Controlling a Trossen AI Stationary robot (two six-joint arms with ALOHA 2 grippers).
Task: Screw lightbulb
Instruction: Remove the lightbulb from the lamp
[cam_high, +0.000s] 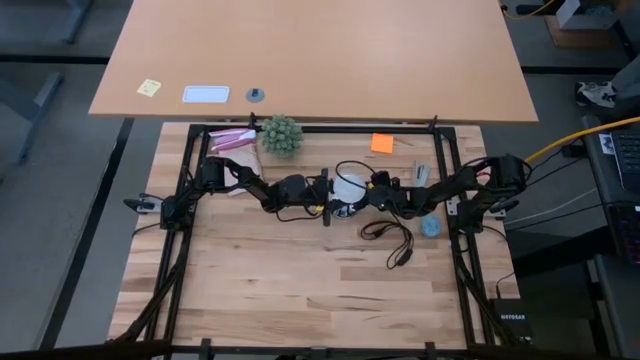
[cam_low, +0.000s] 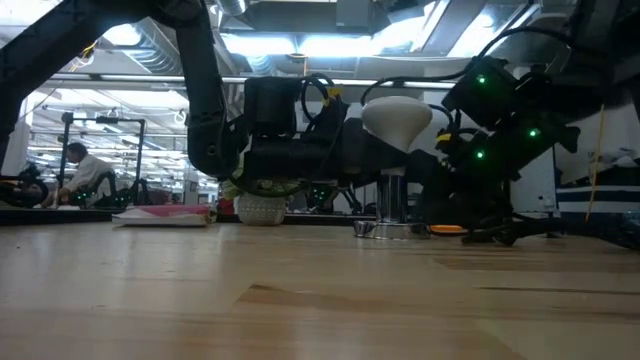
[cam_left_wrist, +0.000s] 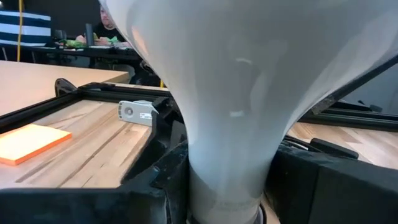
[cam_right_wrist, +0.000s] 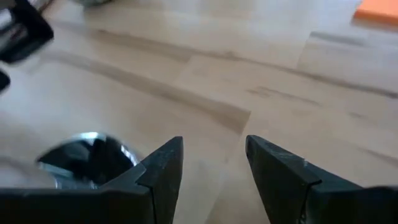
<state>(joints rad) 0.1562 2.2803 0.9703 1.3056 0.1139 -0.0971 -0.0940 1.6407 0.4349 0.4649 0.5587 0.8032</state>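
Note:
The white lightbulb (cam_low: 397, 120) stands upright near the table's middle, dome up. Its narrow lower end goes down into the silvery socket (cam_low: 390, 212), which stands on the wood. My left gripper (cam_high: 325, 195) reaches in level from the left and is shut on the bulb, which fills the left wrist view (cam_left_wrist: 236, 74). My right gripper (cam_right_wrist: 214, 146) hovers open just right of the bulb (cam_high: 350, 185), tilted down at the table. Nothing is between its fingers; the socket's disc (cam_right_wrist: 87, 155) lies beside one of them. My left gripper pinches the lightbulb's narrow neck (cam_left_wrist: 224, 177), just above the screw base, between its two fingers (cam_left_wrist: 158, 180). The fingers come level from the table's left. The bulb stands upright with its lower end in the socket.
The socket's black cord (cam_high: 395, 240) loops over the wood toward the near right. A small light-blue object (cam_high: 430, 225) lies by my right arm. A green plant (cam_high: 281, 134), pink packets (cam_high: 232, 140) and an orange note (cam_high: 382, 143) lie along the far side.

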